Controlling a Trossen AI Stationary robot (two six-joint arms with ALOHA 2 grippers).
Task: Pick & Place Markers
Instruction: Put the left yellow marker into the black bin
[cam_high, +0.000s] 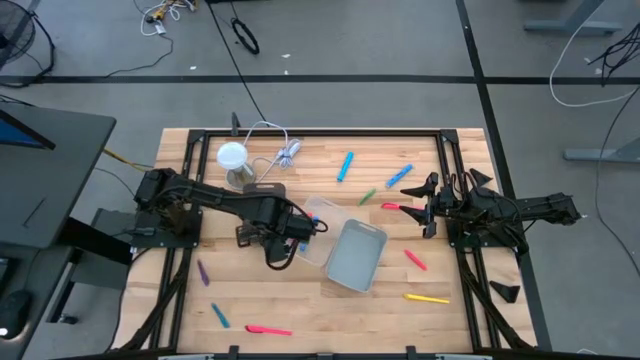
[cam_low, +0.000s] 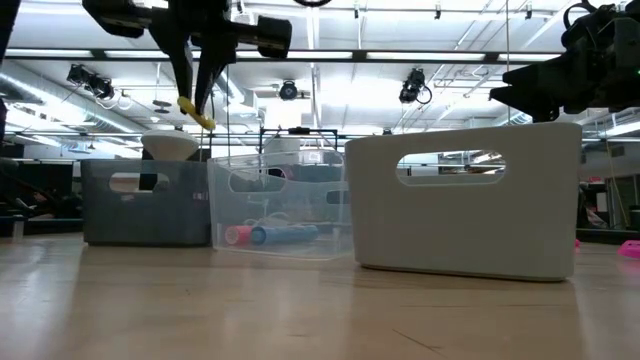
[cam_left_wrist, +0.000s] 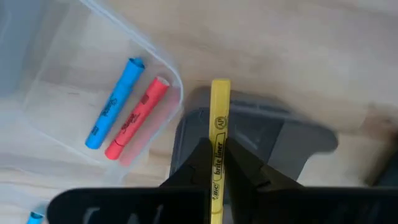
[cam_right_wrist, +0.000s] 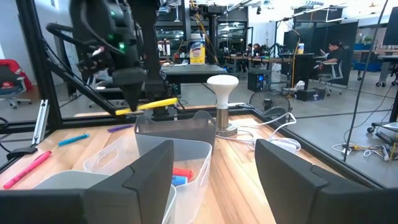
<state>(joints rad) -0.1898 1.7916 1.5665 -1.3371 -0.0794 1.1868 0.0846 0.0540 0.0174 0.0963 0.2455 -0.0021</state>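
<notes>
Left wrist view: we see the left end effector (cam_left_wrist: 214, 163) pinching a yellow highlighter (cam_left_wrist: 218, 134), beside the clear bin (cam_left_wrist: 163, 57) and above its rim.
Bin contents: blue highlighter (cam_left_wrist: 114, 104) and red highlighter (cam_left_wrist: 138, 117) lie side by side inside.
Doing it well: we judge the end effector should move over the clear bin's middle before letting go.
Right end effector (cam_high: 428, 208): spread, empty, well apart from the clear bin.
The high view shows: loose markers across the desk (cam_high: 300, 315), such as the yellow marker (cam_high: 426, 298).
</notes>
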